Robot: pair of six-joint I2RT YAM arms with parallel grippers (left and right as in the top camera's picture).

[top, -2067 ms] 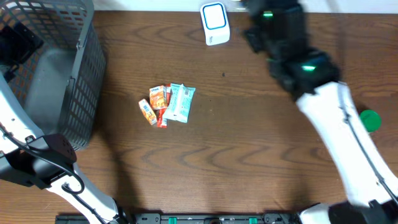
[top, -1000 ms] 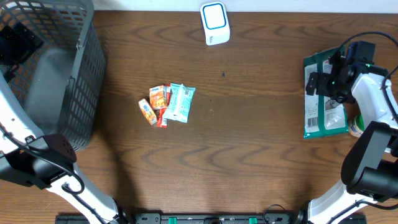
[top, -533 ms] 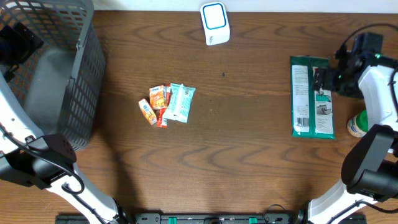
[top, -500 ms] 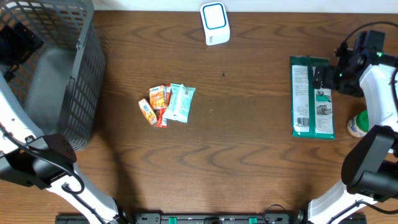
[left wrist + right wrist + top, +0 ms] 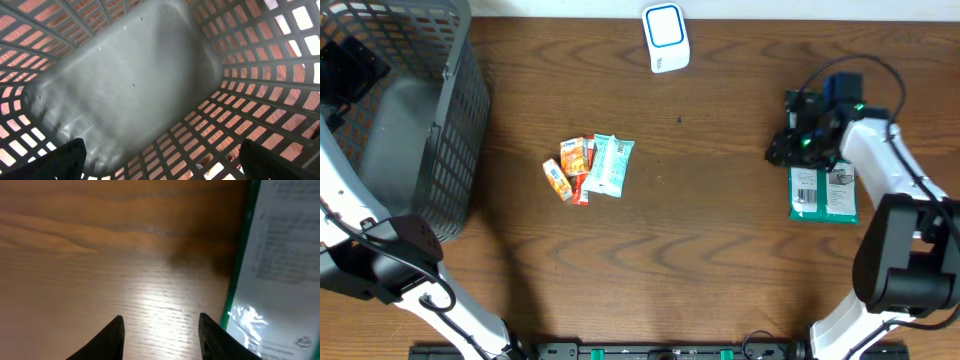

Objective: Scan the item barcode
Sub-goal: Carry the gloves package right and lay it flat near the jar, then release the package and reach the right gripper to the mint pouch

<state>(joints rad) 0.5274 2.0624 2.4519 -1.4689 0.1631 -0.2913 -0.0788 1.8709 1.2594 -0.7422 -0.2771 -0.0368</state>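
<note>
- I judge this the pickup step. My right gripper (image 5: pixel 160 332) hovers at the left edge of the green packet (image 5: pixel 825 192), jaws partly apart with only bare wood between them.
- The packet lies flat at the table's (image 5: pixel 720 260) right side, label up, long axis running near-to-far.
- Next I'd shift onto that edge, pinch it, and carry it to the white scanner (image 5: pixel 665 38).
- My left gripper (image 5: pixel 160 165) sits wide open inside the basket (image 5: pixel 455 150).

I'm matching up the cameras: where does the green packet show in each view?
Overhead: green packet lies at the right side of the table.
Left wrist: not in it; only the basket interior.
Right wrist: along the right edge.
Shared landmark: the wooden table, in the overhead and right wrist views.
</note>
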